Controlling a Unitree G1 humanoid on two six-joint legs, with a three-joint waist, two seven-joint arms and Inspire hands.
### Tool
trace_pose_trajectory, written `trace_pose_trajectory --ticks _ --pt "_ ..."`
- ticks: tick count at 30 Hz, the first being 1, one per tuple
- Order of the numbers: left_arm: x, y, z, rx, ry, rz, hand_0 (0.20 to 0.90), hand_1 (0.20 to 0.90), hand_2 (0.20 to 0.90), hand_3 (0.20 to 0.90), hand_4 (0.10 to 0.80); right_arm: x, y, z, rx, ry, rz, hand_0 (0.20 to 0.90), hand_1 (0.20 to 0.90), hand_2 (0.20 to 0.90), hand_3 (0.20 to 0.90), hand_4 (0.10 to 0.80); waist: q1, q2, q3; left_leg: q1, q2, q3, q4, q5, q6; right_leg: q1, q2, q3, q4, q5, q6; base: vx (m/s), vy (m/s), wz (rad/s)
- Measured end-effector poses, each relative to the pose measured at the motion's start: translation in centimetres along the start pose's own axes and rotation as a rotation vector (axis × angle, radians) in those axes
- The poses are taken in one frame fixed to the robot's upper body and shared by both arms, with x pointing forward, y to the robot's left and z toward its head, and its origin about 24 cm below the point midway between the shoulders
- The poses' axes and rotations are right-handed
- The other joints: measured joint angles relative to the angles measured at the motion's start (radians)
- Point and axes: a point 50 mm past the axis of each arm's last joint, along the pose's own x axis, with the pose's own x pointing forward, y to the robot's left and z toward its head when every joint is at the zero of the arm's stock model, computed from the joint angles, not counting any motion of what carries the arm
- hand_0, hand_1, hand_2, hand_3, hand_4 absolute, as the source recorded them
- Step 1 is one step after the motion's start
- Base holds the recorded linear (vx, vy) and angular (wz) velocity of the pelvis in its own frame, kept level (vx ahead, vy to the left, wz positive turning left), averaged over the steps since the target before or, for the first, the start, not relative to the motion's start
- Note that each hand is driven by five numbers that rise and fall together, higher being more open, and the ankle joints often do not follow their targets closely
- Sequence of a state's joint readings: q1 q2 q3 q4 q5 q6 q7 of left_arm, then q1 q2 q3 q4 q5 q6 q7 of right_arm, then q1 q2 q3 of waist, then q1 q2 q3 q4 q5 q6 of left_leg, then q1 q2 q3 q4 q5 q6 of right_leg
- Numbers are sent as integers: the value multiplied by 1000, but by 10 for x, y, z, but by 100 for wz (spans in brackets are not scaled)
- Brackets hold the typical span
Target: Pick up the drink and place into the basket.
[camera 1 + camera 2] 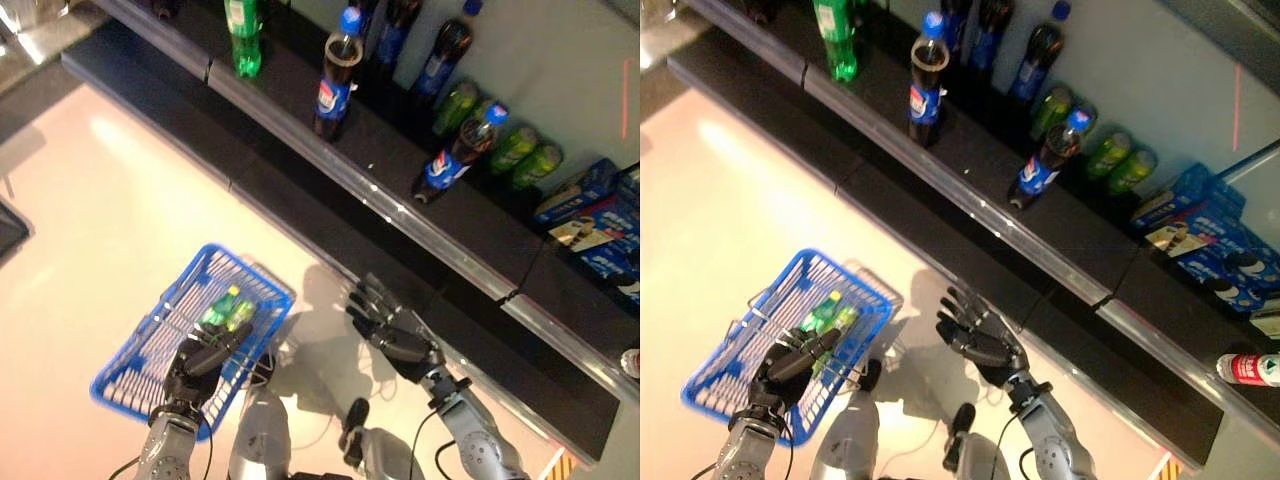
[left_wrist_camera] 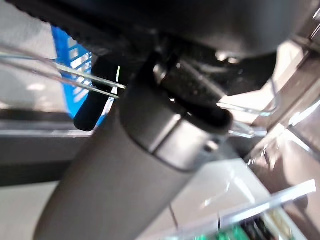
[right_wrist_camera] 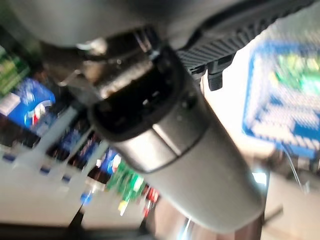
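Note:
The blue basket (image 1: 150, 350) hangs at the lower left, held up by my left hand (image 1: 205, 362), which is shut on its thin wire handles (image 2: 75, 75). A green drink (image 1: 228, 310) lies inside the basket. My right hand (image 1: 390, 330) is open and empty, fingers spread, just right of the basket and below the shelf edge. On the dark shelf (image 1: 300, 100) stand cola bottles with blue labels (image 1: 335, 85) (image 1: 455, 160), a green bottle (image 1: 242, 35) and green drinks (image 1: 525, 150).
The shelf's metal front rail (image 1: 420, 225) runs diagonally across the view above my right hand. Blue snack boxes (image 1: 590, 215) lie on the shelf at the right. A red-and-white drink (image 1: 1250, 368) lies at the far right. Pale floor (image 1: 100, 200) spreads to the left.

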State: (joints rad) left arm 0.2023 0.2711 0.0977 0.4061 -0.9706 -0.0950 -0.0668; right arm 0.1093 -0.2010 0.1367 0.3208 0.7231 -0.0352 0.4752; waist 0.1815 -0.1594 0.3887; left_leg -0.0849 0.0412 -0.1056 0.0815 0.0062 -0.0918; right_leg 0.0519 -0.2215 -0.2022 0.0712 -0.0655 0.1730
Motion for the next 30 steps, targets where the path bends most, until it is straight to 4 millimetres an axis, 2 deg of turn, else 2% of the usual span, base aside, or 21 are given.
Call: trace_pose_trajectory --ticks 4,7,9,11,12,13,14,15,16,17,18,19,23,24,25,26,27,28,29,30 --pt "-10 41 -31 -18 98 231 300 300 300 200 100 -24 -30 -40 -37 184 -243 900 900 900 900 800 -28 15 -104 46 -15 28 -33 -5 13 34 -22 19 -36 9 10 56 182 -16" --pt "-23 68 -45 -27 152 371 300 300 300 200 100 -43 -45 -71 -78 331 -404 900 900 900 900 800 -40 19 -166 61 -20 44 -45 -6 21 35 -36 21 -33 11 9 11 136 -12" --pt "-30 78 -51 -19 180 423 300 300 300 200 100 -56 -51 -85 -114 411 -484 900 900 900 900 800 -44 24 -192 70 -27 51 -58 -4 25 30 -41 15 -23 11 8 -10 86 -9" --pt "-36 87 -56 11 214 468 300 300 300 200 100 -66 -57 -98 -163 494 -557 900 900 900 900 800 -41 32 -209 88 -23 71 -73 -1 34 30 -39 12 -21 20 -4 -4 32 -27" --pt "-43 94 -62 37 254 502 300 300 300 200 100 -75 -63 -106 -220 567 -620 900 900 900 900 800 -45 44 -232 100 -18 80 -94 2 41 30 -36 10 -21 36 -27 31 -9 -27" --pt "-46 96 -66 56 274 513 300 300 300 200 100 -83 -65 -110 -248 602 -650 900 900 900 900 800 -48 46 -244 103 -22 79 -104 8 47 28 -30 16 -18 37 -29 42 -19 -20" --pt "-48 99 -69 75 290 525 300 300 300 200 100 -85 -66 -113 -279 625 -663 900 900 900 900 800 -52 51 -254 108 -25 57 -113 13 48 26 -15 45 -13 31 -31 52 -28 56" --pt "-45 98 -75 117 337 536 300 300 300 200 100 -95 -67 -121 -332 687 -706 900 900 900 900 800 -107 74 -272 112 3 -51 -142 49 40 26 111 187 0 -61 -76 31 -37 100" --pt "-41 95 -74 138 347 527 300 300 300 200 100 -97 -66 -123 -348 705 -713 900 900 900 900 800 -132 77 -274 99 11 -91 -156 67 30 21 192 255 -12 -64 -103 15 -47 159" --pt "-37 91 -75 154 348 521 300 300 300 200 100 -101 -67 -125 -360 714 -729 900 900 900 900 800 -166 86 -274 78 10 -137 -170 88 25 40 246 303 -30 -47 -164 -27 -57 129" --pt "-35 88 -78 159 352 513 300 300 300 200 100 -104 -68 -124 -357 710 -750 900 900 900 900 800 -176 92 -274 67 4 -162 -174 96 19 48 257 301 -41 -37 -175 -67 -65 122" --pt "-30 80 -80 192 353 494 300 300 300 200 100 -105 -72 -121 -382 716 -764 900 900 900 900 800 -177 103 -271 62 6 -179 -167 107 20 50 254 275 -51 -24 -179 -132 -65 74" --pt "-35 79 -88 154 354 530 300 300 300 200 100 -98 -74 -115 -472 718 -707 900 900 900 900 800 -164 149 -282 34 20 -176 -167 113 8 27 276 247 -54 -17 -186 -196 4 21" --pt "-36 76 -92 138 357 523 300 300 300 200 100 -93 -72 -115 -503 722 -678 900 900 900 900 800 -157 164 -277 1 23 -171 -160 110 9 25 285 226 -45 -20 -188 -171 108 56" --pt "-31 72 -91 137 343 510 300 300 300 200 100 -92 -71 -114 -513 716 -670 900 900 900 900 800 -159 167 -276 -27 30 -132 -161 93 30 17 283 196 -50 -18 -194 -154 171 108" --pt "-22 68 -84 156 324 490 300 300 300 200 100 -91 -70 -115 -504 709 -679 900 900 900 900 800 -165 145 -279 -46 37 -44 -163 33 27 21 247 132 -82 0 -201 -68 164 116" --pt "-17 65 -80 163 314 480 300 300 300 200 100 -92 -70 -115 -498 709 -685 900 900 900 900 800 -168 134 -269 -49 34 0 -155 25 31 25 228 105 -96 5 -200 -18 187 143" --pt "-11 61 -77 165 303 464 300 300 300 200 100 -92 -72 -113 -496 705 -703 900 900 900 900 800 -177 106 -250 -56 4 79 -91 36 27 41 181 56 -109 8 -195 45 322 113" --pt "-13 59 -81 149 308 468 300 300 300 200 100 -94 -77 -109 -501 701 -721 900 900 900 900 800 -178 107 -247 -33 -8 97 -53 32 23 47 158 44 -112 10 -191 71 462 100" --pt "-21 63 -88 128 317 493 300 300 300 200 100 -98 -81 -106 -501 705 -738 900 900 900 900 800 -179 108 -244 8 -3 83 -43 31 24 54 146 57 -112 11 -186 92 512 51"
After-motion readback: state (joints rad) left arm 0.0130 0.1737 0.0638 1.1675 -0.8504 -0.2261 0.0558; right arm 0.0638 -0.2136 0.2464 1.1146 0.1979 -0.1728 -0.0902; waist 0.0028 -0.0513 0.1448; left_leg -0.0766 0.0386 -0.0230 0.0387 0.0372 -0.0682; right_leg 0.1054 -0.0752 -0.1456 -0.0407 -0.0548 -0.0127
